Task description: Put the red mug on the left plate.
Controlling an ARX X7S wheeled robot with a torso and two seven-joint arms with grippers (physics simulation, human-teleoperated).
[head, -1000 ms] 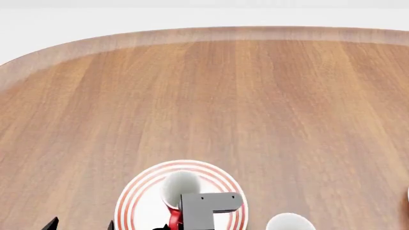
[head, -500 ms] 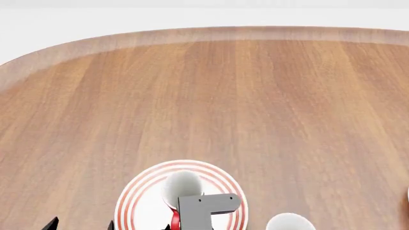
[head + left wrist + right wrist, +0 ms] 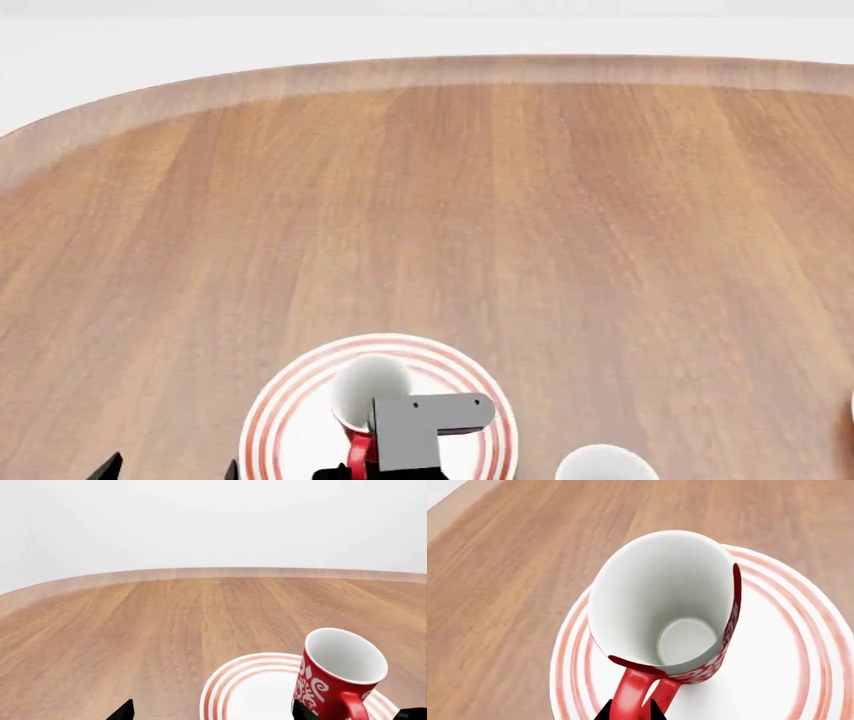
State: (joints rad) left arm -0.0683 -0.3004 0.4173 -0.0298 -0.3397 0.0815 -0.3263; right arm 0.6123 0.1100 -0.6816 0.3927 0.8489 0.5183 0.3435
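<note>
The right tool (image 3: 630, 711) pinches the red mug (image 3: 667, 610) by its handle, tilted over the left plate (image 3: 800, 670); released so, it may topple.

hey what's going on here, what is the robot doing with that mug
The right gripper holds the red mug by its handle over the left plate. The mug is tilted, and whether its base already touches the plate can't be told. The left gripper hangs idle beside the plate, holding nothing. Another white mug stands to the right on the wooden table.
</note>
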